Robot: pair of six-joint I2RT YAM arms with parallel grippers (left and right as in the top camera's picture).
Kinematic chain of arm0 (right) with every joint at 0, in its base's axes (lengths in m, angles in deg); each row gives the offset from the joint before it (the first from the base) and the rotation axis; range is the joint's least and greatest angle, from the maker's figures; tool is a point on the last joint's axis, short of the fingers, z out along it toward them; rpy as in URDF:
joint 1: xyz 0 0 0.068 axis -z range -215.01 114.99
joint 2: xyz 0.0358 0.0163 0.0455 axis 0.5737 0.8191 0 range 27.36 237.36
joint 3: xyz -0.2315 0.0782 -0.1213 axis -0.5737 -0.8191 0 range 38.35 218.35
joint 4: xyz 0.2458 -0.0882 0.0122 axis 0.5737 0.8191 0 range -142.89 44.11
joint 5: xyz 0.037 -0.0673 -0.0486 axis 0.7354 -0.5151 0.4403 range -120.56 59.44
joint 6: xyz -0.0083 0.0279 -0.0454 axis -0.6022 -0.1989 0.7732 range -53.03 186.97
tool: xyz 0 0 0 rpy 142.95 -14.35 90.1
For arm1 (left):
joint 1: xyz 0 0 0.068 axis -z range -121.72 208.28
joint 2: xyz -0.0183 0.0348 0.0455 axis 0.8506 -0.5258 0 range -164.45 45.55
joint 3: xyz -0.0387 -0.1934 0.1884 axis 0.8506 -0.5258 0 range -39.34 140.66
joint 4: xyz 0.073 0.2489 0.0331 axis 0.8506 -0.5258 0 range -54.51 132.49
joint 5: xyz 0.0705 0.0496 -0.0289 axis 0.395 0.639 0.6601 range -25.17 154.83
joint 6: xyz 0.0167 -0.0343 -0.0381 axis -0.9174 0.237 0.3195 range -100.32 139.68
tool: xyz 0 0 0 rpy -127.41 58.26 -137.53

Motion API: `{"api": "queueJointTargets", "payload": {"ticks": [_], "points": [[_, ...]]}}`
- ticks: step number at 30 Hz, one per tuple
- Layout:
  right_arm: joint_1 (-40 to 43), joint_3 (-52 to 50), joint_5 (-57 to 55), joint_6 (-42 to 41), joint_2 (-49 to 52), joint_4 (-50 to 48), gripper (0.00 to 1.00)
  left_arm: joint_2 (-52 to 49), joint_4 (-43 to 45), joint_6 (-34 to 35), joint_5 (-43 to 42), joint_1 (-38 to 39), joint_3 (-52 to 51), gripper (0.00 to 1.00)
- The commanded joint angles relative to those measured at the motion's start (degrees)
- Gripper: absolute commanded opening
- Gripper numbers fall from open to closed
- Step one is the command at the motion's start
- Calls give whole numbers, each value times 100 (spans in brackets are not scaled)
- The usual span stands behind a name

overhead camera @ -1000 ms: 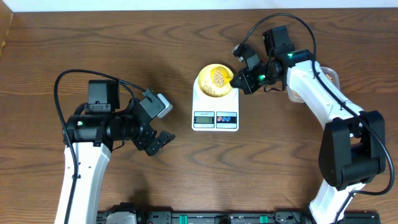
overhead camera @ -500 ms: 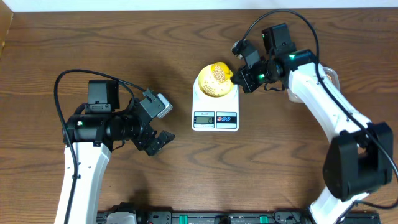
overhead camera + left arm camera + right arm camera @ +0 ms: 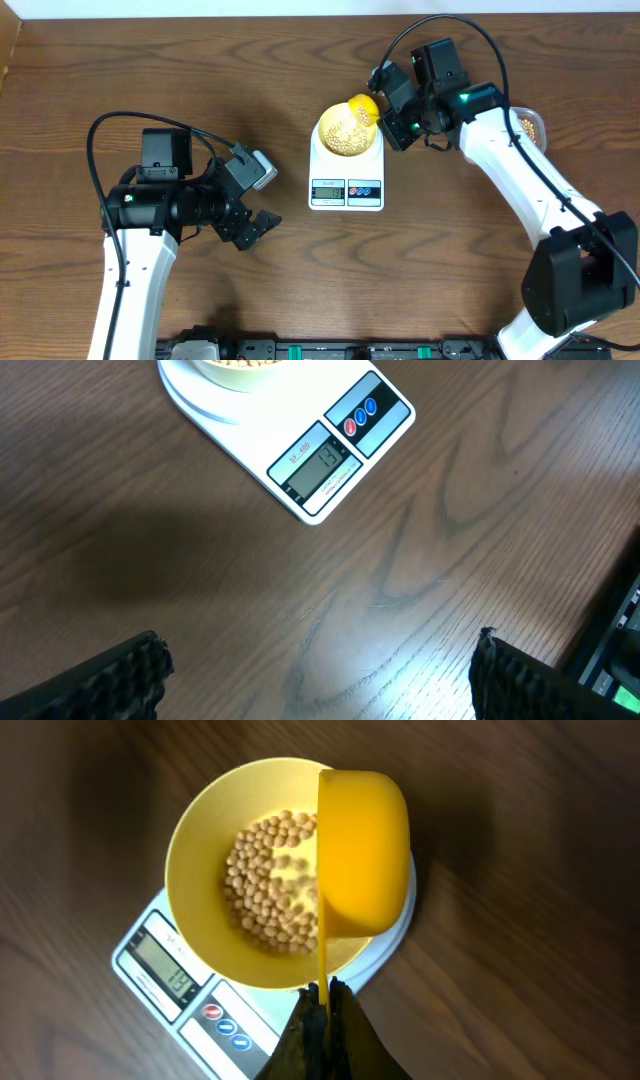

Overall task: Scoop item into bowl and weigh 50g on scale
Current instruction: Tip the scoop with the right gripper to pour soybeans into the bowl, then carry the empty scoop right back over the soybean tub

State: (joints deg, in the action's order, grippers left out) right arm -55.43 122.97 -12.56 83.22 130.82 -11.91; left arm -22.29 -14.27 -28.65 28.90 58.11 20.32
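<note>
One scale [image 3: 346,191], one bowl [image 3: 192,870], one scoop [image 3: 362,855], many beans [image 3: 262,888], one tub [image 3: 531,126], one left hand [image 3: 254,226], one right hand [image 3: 322,1008]

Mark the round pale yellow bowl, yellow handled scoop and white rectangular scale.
bowl [image 3: 195,875]: right wrist view, left wall.
scoop [image 3: 365,850]: right wrist view, cup's back.
scale [image 3: 322,468]: left wrist view, display.

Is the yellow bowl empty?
No, a pile of small tan beans lies inside the bowl, right beside the tipped scoop.
</note>
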Motion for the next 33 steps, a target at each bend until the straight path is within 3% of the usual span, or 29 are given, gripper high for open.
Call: {"api": "queueJointTargets", "payload": {"ticks": [1, 10, 20, 33], "points": [[-120, 7, -140, 273, -94, -7, 1, -22, -17, -94, -94, -20, 138, 98], [-348, 13, -811, 623, -98, -74, 1, -22, -17, -94, -94, -20, 138, 98], [-592, 13, -826, 719, -136, -111, 1, -22, -17, -94, -94, -20, 138, 98], [-273, 149, -911, 382, -1064, -116, 1, -22, -17, -92, -94, -20, 138, 98]]}}
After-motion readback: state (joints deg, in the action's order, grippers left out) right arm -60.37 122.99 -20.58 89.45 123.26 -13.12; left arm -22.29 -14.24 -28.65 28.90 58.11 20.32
